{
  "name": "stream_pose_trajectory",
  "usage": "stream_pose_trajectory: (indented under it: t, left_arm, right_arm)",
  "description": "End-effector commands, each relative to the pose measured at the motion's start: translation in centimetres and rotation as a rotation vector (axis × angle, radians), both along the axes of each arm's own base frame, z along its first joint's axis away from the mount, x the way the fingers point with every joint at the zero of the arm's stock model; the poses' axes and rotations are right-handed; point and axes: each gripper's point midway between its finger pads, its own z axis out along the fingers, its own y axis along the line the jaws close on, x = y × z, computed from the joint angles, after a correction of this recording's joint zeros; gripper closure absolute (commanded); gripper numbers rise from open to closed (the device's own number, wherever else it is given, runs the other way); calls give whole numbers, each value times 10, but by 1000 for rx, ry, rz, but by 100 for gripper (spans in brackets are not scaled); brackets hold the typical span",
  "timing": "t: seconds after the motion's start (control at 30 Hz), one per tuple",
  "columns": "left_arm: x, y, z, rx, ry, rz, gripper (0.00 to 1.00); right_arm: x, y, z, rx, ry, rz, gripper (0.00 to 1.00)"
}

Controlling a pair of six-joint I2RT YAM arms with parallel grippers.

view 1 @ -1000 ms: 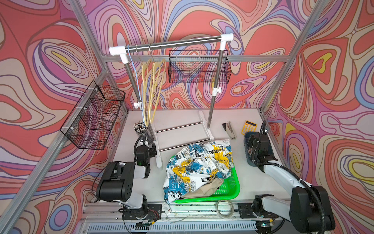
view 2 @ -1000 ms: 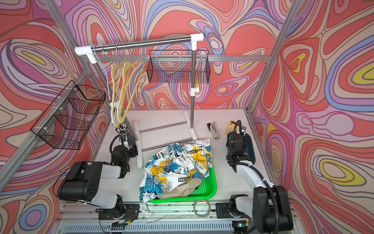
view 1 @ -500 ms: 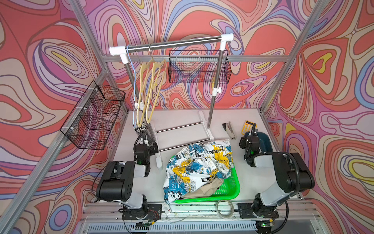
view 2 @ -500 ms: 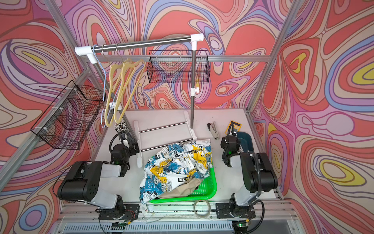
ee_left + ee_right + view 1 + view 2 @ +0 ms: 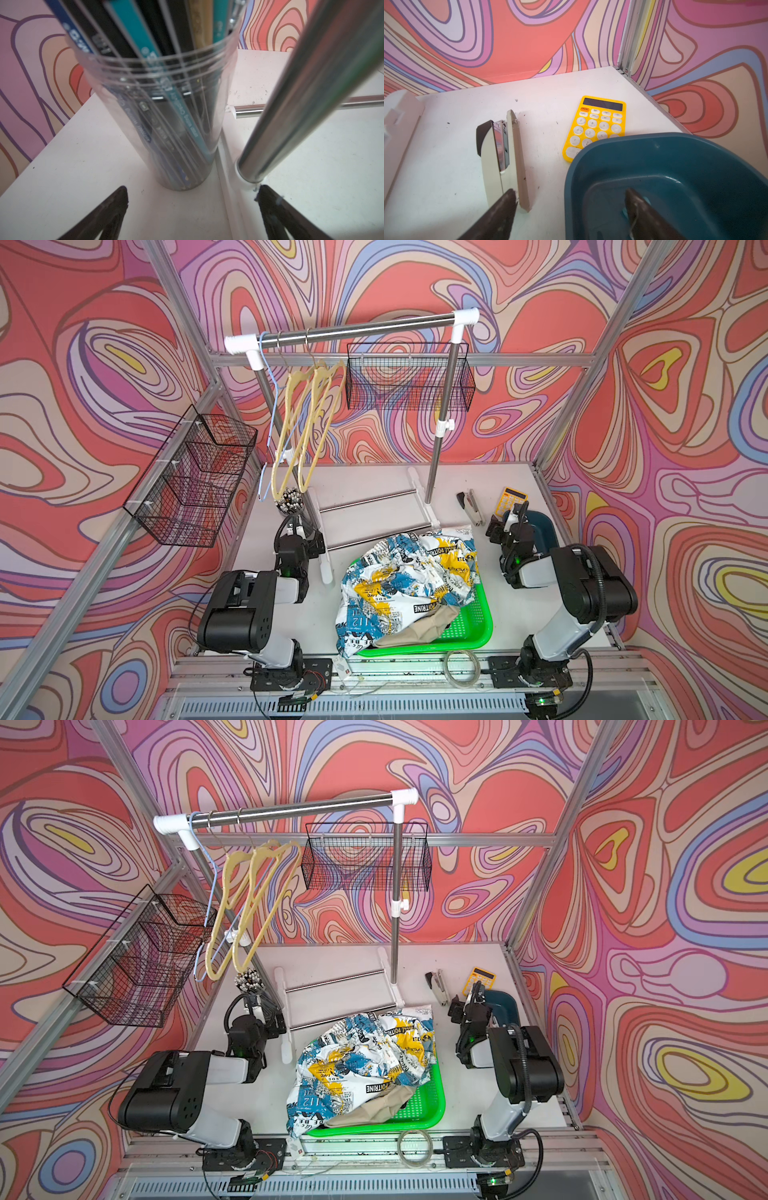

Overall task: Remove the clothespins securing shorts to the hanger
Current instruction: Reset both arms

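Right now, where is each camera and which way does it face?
Top views: high in front, looking down on left arm, right arm, shorts, green tray.
Left wrist: low, facing pen cup; open left gripper shows.
Right wrist: above blue bin, facing stapler; open right gripper shows.
Shared with both top views: stapler, blue bin.

Yellow calculator (image 5: 593, 126): orange key reads "ON/AC", number keys 4, 5, 6, 8, 9; printed shorts (image 5: 361, 1052): "POITRINE" on black strips; lettering on the pens (image 5: 145, 41) is too blurred to read.
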Motion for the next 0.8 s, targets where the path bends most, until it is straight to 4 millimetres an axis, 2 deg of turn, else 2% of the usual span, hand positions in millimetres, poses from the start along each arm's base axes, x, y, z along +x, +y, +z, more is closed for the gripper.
stream_pose_trajectory:
  t: [0.0, 0.1, 0.23, 0.77]
  left_arm:
    - [6, 0, 11, 2, -41, -6, 0]
    - [8, -2, 10, 3, -33, -19, 0]
    - [9, -8, 9, 4, -19, -56, 0]
    - [10, -8, 8, 4, -16, -56, 0]
  right_arm:
    - [-1, 0, 1, -11, -17, 10, 6]
    - [-1, 0, 1, -11, -16, 9, 2]
    - [-1, 0, 1, -11, -16, 9, 2]
    - [-1, 0, 1, -10, -15, 10, 2]
